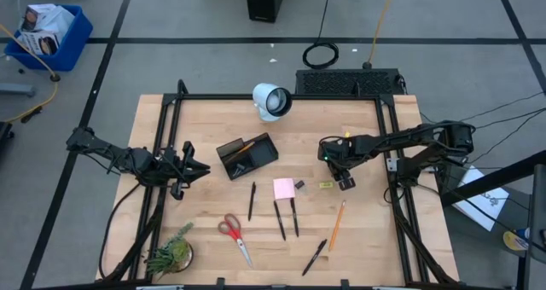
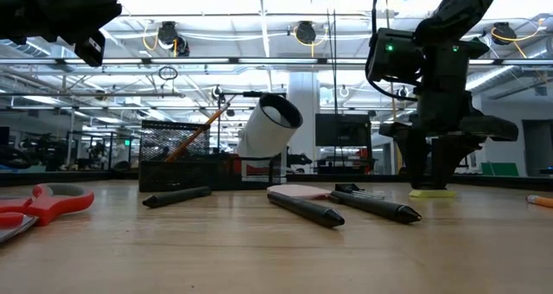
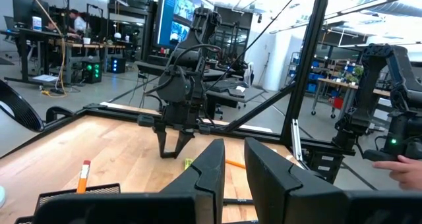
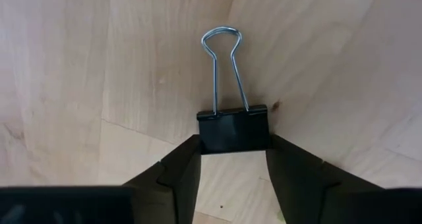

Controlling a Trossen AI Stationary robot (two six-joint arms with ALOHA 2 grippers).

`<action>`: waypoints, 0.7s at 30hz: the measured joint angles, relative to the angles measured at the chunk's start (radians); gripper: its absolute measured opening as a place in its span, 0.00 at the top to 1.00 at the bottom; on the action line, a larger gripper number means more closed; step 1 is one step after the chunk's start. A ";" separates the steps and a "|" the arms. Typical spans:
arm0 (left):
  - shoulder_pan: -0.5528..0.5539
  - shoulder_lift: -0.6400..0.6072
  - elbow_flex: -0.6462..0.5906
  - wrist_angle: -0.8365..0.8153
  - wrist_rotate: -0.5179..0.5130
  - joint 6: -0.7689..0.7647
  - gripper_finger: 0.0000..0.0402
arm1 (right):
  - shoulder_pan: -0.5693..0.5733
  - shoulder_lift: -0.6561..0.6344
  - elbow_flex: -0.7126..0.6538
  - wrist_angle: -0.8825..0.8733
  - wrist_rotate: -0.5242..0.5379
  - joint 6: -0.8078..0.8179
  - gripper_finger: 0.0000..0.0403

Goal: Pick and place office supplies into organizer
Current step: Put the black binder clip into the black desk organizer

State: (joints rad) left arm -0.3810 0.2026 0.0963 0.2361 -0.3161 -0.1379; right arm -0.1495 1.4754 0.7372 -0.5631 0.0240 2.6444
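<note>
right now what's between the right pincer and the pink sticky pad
In the high view, a small yellow clip lies on the table between the right pincer and the pink sticky pad; the rest is bare wood but for a small black object right beside the pad.

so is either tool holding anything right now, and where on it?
Right tool is closed on the black binder clip, fingers pinching its body sides, clip not lifted. Left tool holds nothing.
</note>
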 joint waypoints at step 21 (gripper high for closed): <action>0.000 0.000 0.000 0.000 0.000 0.000 0.84 | 0.000 0.003 -0.002 0.228 0.005 -0.499 0.62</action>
State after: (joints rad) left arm -0.3813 0.2028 0.0963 0.2361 -0.3161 -0.1379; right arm -0.1493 1.4780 0.7353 -0.3354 0.0292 2.1458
